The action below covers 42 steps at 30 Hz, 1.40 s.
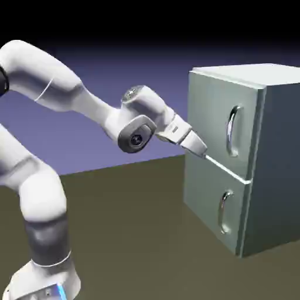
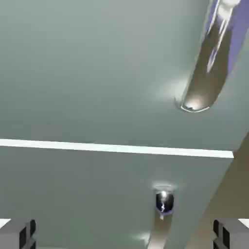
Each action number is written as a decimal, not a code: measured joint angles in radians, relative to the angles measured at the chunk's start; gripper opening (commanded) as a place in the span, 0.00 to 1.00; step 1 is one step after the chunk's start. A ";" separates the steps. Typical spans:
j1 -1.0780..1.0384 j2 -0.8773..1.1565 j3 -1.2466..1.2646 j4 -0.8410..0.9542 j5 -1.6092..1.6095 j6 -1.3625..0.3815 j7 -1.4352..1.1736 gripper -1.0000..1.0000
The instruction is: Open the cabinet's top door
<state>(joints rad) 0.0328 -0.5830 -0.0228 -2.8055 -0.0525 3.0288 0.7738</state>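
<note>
The gripper (image 1: 202,153) points at the front of the cabinet (image 1: 275,158), its tips close to the pale seam (image 2: 116,148) at the foot of the top door (image 1: 220,111); the fingers (image 2: 17,233) stand wide apart and hold nothing. The door appears closed, and its handle (image 1: 234,131), a vertical silver bar, sits above and to the exterior view's right of the tips. A sound approach probably raises the hand toward that bar, keeps the fingers spread to straddle it, and avoids the lower handle (image 1: 224,212).

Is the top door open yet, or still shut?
Shut. The top door sits flush with the cabinet front, in line with the lower panel. The gripper is near the seam, not on the handle.
</note>
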 measured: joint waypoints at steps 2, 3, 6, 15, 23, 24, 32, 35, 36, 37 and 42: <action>0.035 -0.022 -0.038 0.007 -0.087 -0.014 0.054 1.00; 0.052 -0.032 -0.057 0.011 -0.130 -0.020 0.082 1.00; 0.104 -0.065 -0.113 0.022 -0.261 -0.041 0.163 1.00; 0.259 -0.161 -0.284 0.056 -0.652 -0.102 0.408 1.00; 0.397 -0.247 -0.435 0.085 -1.000 -0.157 0.626 1.00; 0.415 -0.258 -0.454 0.089 -1.044 -0.164 0.653 1.00; 0.553 -0.344 -0.605 0.118 -1.392 -0.219 0.871 1.00; 0.604 -0.377 -0.662 0.130 -1.522 -0.239 0.952 1.00; 0.622 -0.387 -0.681 0.133 -1.566 -0.246 0.979 1.00; 0.639 -0.398 -0.700 0.137 -1.609 -0.253 1.007 1.00; 0.725 -0.452 -0.794 0.156 -1.827 -0.287 1.143 1.00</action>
<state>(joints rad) 0.7582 -1.0348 -0.8169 -2.6500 -1.8790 2.7420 1.9165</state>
